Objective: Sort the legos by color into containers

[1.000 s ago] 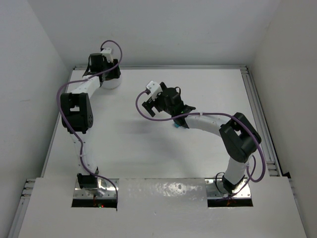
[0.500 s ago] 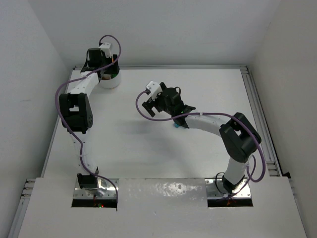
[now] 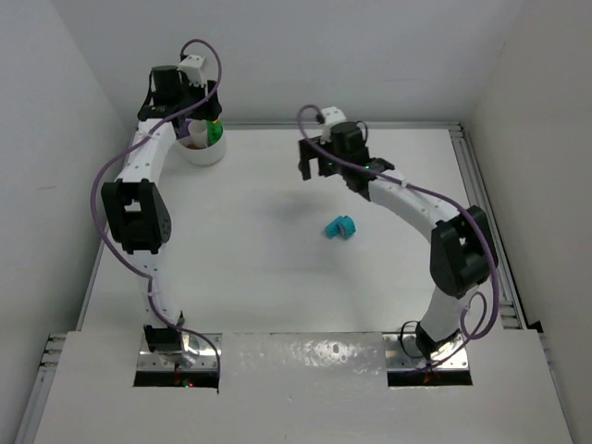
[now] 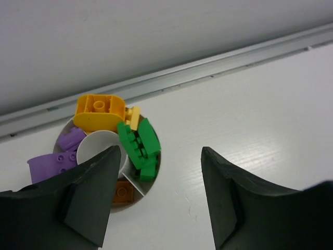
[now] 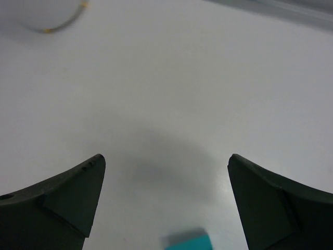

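White-walled desk [image 3: 259, 277] is seen; left claw [image 4: 159, 151] is held over the bowl [image 3: 205, 155], partly open and empty, right claw [image 5: 165, 159] well right of it, wide open, empty.

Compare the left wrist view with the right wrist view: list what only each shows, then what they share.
Left wrist only: the inside of the white divided bowl, holding green bricks, a yellow-orange brick and purple bricks. Right wrist only: a blurred teal brick at the bottom edge. Both: the white bowl, a pale blur at top left in the right wrist view, the white table, and open fingers holding nothing, on the left gripper and the right gripper.
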Available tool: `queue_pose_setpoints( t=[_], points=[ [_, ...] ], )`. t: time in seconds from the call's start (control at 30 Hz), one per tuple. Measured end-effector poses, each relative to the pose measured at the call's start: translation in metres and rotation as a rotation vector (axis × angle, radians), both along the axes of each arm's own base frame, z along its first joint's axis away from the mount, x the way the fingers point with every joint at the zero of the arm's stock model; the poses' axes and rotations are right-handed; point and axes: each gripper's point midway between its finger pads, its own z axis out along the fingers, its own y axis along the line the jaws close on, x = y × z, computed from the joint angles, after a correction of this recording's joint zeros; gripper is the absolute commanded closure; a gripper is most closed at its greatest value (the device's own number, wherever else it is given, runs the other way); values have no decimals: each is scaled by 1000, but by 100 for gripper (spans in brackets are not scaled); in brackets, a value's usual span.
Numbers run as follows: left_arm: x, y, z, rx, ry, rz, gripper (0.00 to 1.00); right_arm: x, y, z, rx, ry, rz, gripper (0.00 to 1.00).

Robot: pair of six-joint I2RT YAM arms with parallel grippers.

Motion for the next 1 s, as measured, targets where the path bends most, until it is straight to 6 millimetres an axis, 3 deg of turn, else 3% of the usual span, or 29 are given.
queue_pose_setpoints(
  t=[0.1,0.17,0.23,0.3,0.33,0.4,0.5,0.6,0.73,0.8,0.9,1.0],
  points=[
    [-16,-18,17,21,-5,-94,40,9,-73,-26,59,161,-225,2],
    [-30,-42,20,41,6,-179,37,4,-127,-48,52,250,-394,2],
    [-47,-78,16,54,30,-286,36,-9,-164,-66,31,316,-515,2],
    [-67,-122,3,59,66,-408,36,-25,-182,-78,11,364,-575,8],
    [-81,-149,-6,62,92,-481,36,-32,-184,-82,8,379,-582,24],
    [-111,-191,-25,63,151,-609,37,-45,-184,-86,-7,390,-548,33],
    [-161,-247,-53,60,229,-800,37,-67,-175,-87,-22,392,-413,29],
    [-204,-280,-80,56,304,-941,36,-88,-165,-88,-45,363,-240,22],
    [-244,-297,-117,40,399,-1030,34,-117,-157,-103,-47,312,-95,21],
    [-258,-301,-133,29,437,-1042,34,-127,-153,-115,-21,289,-59,26],
    [-266,-309,-149,14,461,-1042,35,-136,-144,-128,30,253,-10,30],
    [-274,-322,-160,1,466,-1049,41,-137,-132,-126,78,210,55,35]
  ],
)
